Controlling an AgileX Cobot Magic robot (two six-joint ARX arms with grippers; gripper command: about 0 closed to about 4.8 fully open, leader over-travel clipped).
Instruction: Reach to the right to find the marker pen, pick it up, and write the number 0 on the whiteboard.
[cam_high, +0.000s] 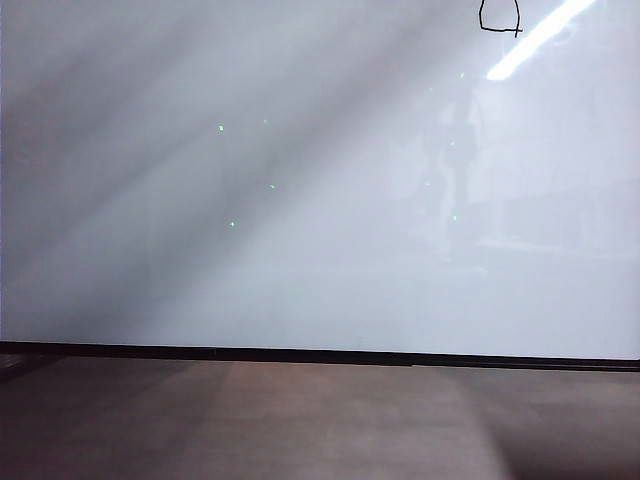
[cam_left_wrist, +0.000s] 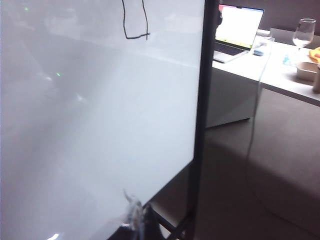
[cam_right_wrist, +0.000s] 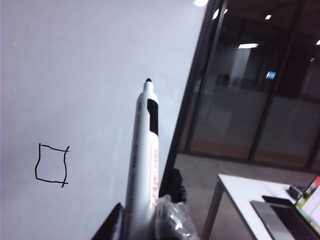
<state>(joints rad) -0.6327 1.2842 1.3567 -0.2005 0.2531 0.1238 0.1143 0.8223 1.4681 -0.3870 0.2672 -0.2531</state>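
Note:
The whiteboard (cam_high: 300, 200) fills the exterior view, with the number 0 (cam_high: 500, 17) as a small boxy black loop at its top right edge; neither gripper shows there. In the right wrist view my right gripper (cam_right_wrist: 142, 225) is shut on the marker pen (cam_right_wrist: 145, 160), a white barrel with a black tip that stands clear of the whiteboard (cam_right_wrist: 90, 75), to the side of the number 0 (cam_right_wrist: 51, 164). In the left wrist view the left gripper (cam_left_wrist: 139, 222) sits close to the whiteboard (cam_left_wrist: 100, 125), its fingers together with nothing between them. The number 0 (cam_left_wrist: 135, 25) lies far from it.
The board's black side post (cam_left_wrist: 200, 125) borders a white desk (cam_left_wrist: 260, 70) with an open laptop (cam_left_wrist: 235, 30), a wine glass (cam_left_wrist: 304, 32) and a bowl (cam_left_wrist: 306, 70). A dark glass wall (cam_right_wrist: 260, 90) and a desk (cam_right_wrist: 250, 200) lie beyond the board. Brown floor (cam_high: 320, 420) runs below.

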